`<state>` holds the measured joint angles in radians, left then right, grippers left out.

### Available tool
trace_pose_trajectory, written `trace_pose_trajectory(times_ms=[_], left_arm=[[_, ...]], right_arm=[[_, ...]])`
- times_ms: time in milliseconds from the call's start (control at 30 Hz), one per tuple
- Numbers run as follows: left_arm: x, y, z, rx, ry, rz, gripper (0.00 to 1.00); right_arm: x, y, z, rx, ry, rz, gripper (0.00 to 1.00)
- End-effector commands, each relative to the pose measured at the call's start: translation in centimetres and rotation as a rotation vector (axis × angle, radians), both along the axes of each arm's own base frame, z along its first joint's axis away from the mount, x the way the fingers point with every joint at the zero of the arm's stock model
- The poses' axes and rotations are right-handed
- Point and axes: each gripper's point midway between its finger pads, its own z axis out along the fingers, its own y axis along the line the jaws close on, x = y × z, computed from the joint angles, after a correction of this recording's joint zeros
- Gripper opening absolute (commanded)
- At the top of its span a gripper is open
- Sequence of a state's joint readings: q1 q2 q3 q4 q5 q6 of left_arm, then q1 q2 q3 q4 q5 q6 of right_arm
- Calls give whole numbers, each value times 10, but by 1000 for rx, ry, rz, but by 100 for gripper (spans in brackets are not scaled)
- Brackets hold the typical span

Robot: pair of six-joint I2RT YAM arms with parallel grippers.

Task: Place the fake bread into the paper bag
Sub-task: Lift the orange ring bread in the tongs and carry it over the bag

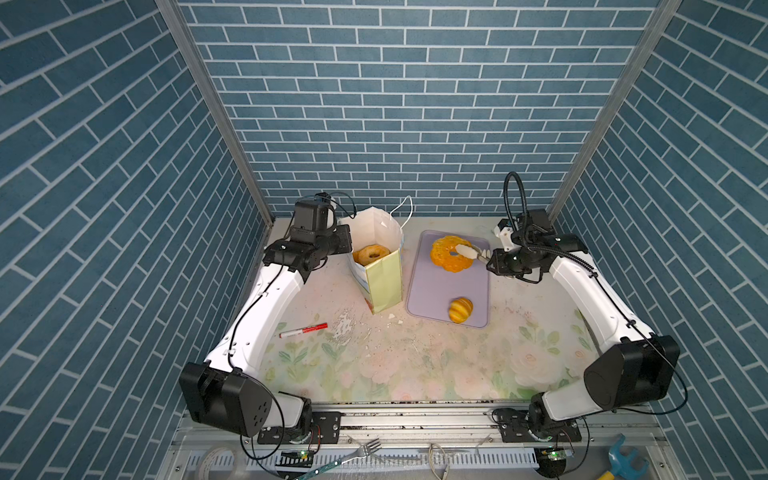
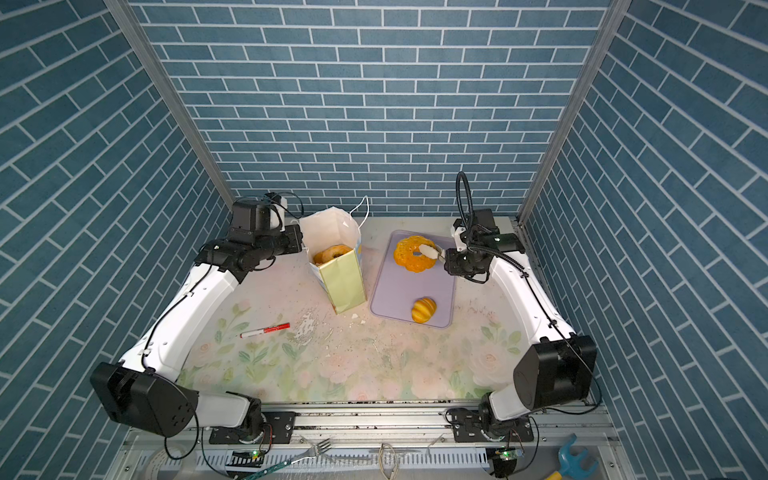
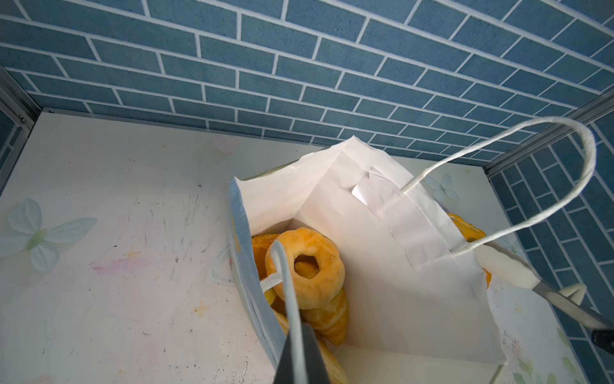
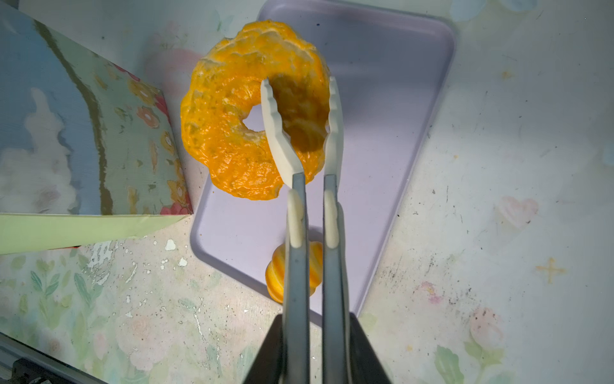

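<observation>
1. In both top views, the paper bag (image 1: 380, 278) stands upright left of centre with its mouth open. At right of centre, over the upper part of the lilac tray (image 1: 440, 299), the right gripper (image 1: 463, 250) is clamped on the ring doughnut (image 1: 442, 259). A ridged roll (image 1: 460, 309) lies at the tray's lower edge.
2. In the left wrist view, the left gripper (image 3: 300, 345) is pressed together on the near cord handle (image 3: 285, 282). Bread is seen inside the bag, and free room is noted against the far white wall.
3. In the right wrist view, the ring's wall is pinched between both fingers (image 4: 275, 133), and the ring appears tilted. It is judged wide for the mouth, so a high carry clear of the rim and the far handle, with edgewise entry, is advised.
</observation>
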<state>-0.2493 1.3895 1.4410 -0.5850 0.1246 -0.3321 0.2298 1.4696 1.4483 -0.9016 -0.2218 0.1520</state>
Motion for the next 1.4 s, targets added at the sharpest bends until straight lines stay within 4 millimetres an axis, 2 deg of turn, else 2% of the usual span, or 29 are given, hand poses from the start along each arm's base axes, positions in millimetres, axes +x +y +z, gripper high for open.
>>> trace_pose_trajectory(times_ms=[0,433,767,900,1033,1167,1300,1367], left_arm=[[3,-3,3,-4,-14,-12,0],[8,-7,0,-15,-14,-22,0],[6,-6,1,-17,-17,-18,0],[6,-6,-1,-18,-10,-18,0],[7,-6,-3,-20,-7,-18,0],[9,-8,-3,-29,-8,-19,0],[10,-10,-2,-39,-8,-22,0],[8,-9,-2,-39,-9,-21,0]], right_arm=[[-5,-2,31,28,-92,-5,4],[-32,0,95,84,-246,37,4],[-36,12,179,122,-439,115,4],[-36,18,200,115,-458,149,3],[-45,36,224,175,-517,223,3],[-51,65,239,178,-552,315,3],[-48,102,238,172,-551,403,2],[-41,119,231,159,-544,430,2]])
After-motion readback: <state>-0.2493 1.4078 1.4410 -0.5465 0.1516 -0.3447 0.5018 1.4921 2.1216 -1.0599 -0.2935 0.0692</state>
